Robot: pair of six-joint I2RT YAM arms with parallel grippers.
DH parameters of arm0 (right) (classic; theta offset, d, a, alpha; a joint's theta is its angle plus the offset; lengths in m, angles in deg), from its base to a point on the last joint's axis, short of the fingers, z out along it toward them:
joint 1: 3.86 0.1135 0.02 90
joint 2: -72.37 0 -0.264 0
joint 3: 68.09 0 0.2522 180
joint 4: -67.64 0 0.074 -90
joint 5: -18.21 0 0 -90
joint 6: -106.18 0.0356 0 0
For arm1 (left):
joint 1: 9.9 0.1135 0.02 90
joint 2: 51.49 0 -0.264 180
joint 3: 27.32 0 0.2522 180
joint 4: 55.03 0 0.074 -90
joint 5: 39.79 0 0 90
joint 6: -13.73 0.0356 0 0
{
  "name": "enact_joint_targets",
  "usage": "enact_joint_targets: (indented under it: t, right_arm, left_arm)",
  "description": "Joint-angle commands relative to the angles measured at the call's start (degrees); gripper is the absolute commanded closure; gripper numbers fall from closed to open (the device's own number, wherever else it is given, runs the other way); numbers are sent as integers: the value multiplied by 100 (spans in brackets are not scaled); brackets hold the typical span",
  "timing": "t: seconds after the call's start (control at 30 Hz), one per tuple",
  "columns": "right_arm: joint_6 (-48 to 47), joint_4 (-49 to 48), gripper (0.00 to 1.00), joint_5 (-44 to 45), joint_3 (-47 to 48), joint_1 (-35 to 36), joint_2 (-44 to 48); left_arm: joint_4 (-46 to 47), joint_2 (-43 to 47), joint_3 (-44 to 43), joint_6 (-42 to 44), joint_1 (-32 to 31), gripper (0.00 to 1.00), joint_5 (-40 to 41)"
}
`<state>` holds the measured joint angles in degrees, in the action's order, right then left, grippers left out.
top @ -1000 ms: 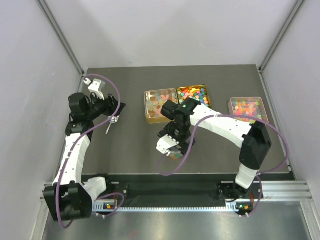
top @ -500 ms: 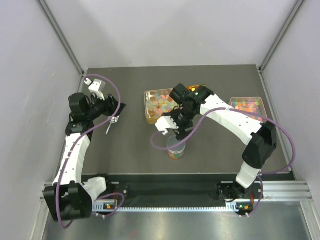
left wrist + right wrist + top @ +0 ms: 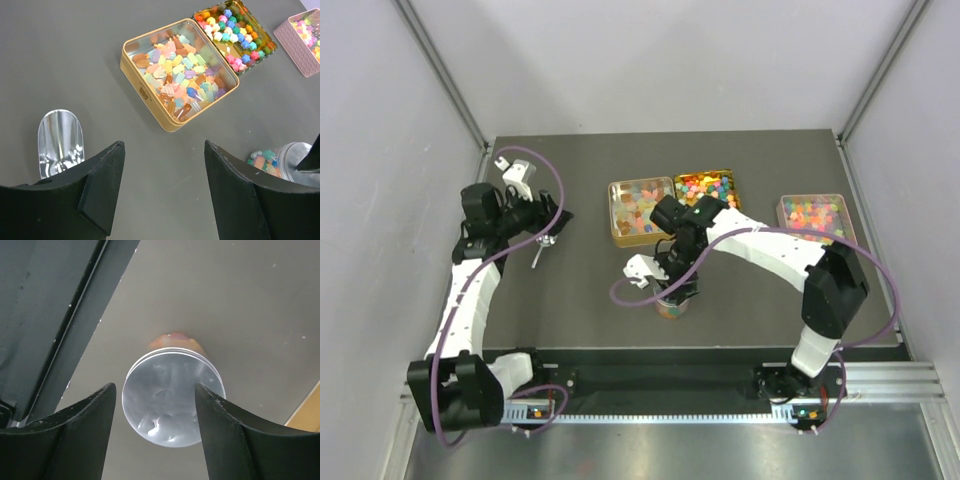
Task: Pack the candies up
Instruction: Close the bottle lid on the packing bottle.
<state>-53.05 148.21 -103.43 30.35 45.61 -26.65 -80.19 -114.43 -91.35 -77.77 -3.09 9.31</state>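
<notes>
The candies fill three tins: pale ones in a gold tin (image 3: 640, 210) (image 3: 177, 70), bright ones in the gold tin beside it (image 3: 708, 187) (image 3: 234, 31), and more in a pink tin (image 3: 815, 215). A small clear jar (image 3: 672, 303) (image 3: 272, 161) also holds candies and carries a round silver lid (image 3: 172, 402). My right gripper (image 3: 670, 283) (image 3: 155, 390) hangs right over that lid, jaws open on either side of it. Far to the left, my left gripper (image 3: 555, 220) (image 3: 164, 145) is open, nothing between its fingers.
A silver scoop (image 3: 60, 142) (image 3: 540, 250) lies on the dark mat just below my left gripper. The tins sit in a row across the back of the mat. White walls close in both sides.
The right gripper lifted off the jar toward the tins, then came back down over the lid, its jaws narrowing. The left arm barely shifted.
</notes>
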Motion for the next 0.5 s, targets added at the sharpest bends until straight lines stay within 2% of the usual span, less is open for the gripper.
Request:
enact_joint_targets:
  t: [0.0, 0.3, 0.47]
  right_arm:
    - [-213, -369, 36, 17, -189, 10, -73]
    - [-240, -546, 37, 96, -286, -34, -205]
    - [-538, -511, 38, 395, -119, -87, 304]
  left_arm:
    - [-20, -26, -362, 106, 22, 30, -49]
    - [-187, -166, -546, 273, 13, 30, -14]
    - [-135, -228, -546, 246, 13, 30, -23]
